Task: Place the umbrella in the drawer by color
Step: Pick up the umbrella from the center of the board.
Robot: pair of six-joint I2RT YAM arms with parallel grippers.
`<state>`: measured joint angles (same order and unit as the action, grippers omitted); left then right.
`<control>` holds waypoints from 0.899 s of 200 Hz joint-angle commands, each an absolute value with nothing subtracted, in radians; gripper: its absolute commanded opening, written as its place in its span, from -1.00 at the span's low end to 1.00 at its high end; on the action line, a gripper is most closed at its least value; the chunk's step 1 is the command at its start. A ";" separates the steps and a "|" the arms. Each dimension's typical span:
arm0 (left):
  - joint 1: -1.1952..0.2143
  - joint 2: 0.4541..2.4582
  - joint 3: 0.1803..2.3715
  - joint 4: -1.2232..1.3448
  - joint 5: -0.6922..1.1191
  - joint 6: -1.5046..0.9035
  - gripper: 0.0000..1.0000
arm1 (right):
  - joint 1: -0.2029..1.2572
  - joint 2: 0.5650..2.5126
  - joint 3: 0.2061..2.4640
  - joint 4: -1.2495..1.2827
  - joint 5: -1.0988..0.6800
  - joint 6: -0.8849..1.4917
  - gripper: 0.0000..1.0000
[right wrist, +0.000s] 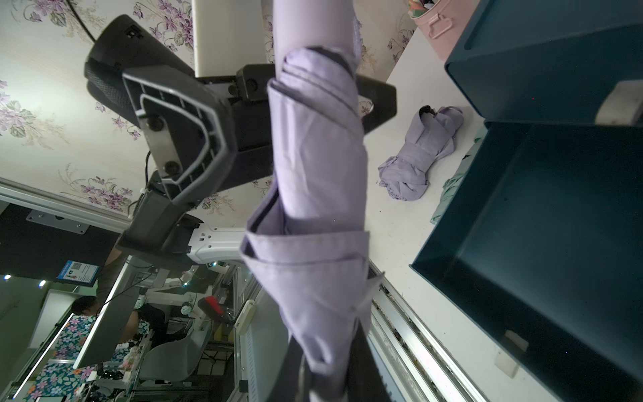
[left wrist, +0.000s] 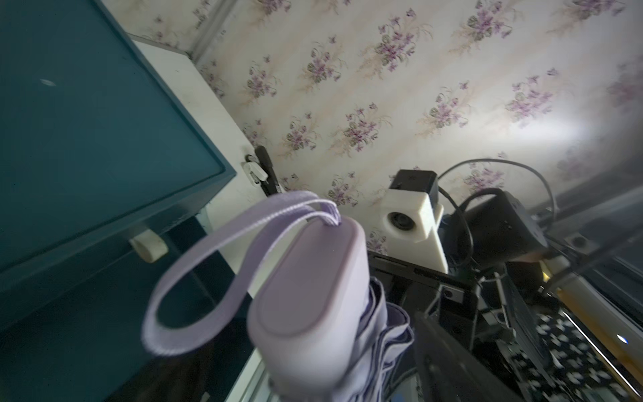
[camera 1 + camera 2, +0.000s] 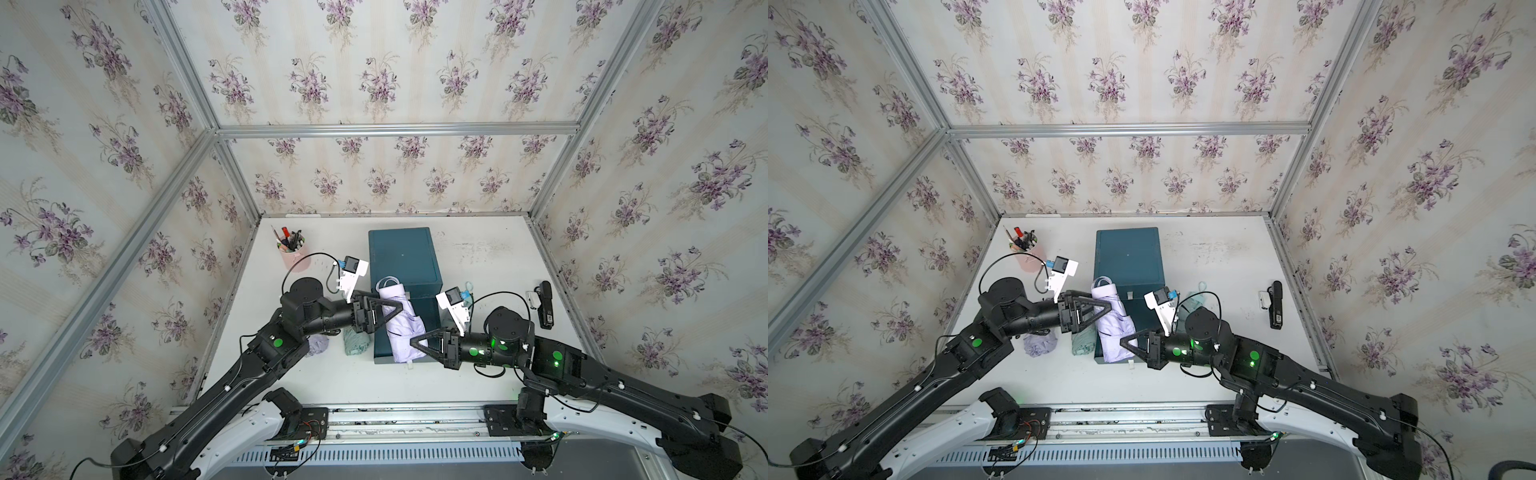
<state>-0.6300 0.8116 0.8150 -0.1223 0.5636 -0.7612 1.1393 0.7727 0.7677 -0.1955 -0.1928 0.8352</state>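
Top view: a folded lilac umbrella (image 3: 401,328) is held lengthwise over the pulled-out drawer (image 3: 380,353) of a teal drawer cabinet (image 3: 403,257), mid-frame on the white counter (image 3: 478,257). The left gripper (image 3: 394,308) brackets its upper half and the right gripper (image 3: 417,343) meets its lower end.

Left wrist view: the umbrella's handle (image 2: 309,296) and strap loop (image 2: 181,343) fill the lower middle.

Right wrist view: the left jaws stand wide apart on either side of the cloth, not pinching it. The right jaws, at the bottom edge, are clamped on the umbrella's tip.

This looks like the handover from the left gripper to the right. Next, the right arm would need to lower the umbrella flat into the drawer, clear of its walls.
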 commanded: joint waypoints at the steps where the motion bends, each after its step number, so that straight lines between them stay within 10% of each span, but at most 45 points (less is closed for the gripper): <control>1: -0.629 0.793 0.900 -0.467 0.203 -0.603 0.94 | 1.142 0.783 0.797 -0.294 -0.125 0.874 -1.00; 180: -0.625 1.271 1.198 -0.673 -0.055 -0.406 0.86 | 1.166 1.054 0.854 -0.348 -0.172 1.245 -1.00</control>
<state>-0.6270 1.2484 1.1969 -0.6666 -0.0246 -0.4366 1.1744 1.0233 0.8368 -0.4042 -0.1516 1.2160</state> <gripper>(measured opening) 0.931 0.160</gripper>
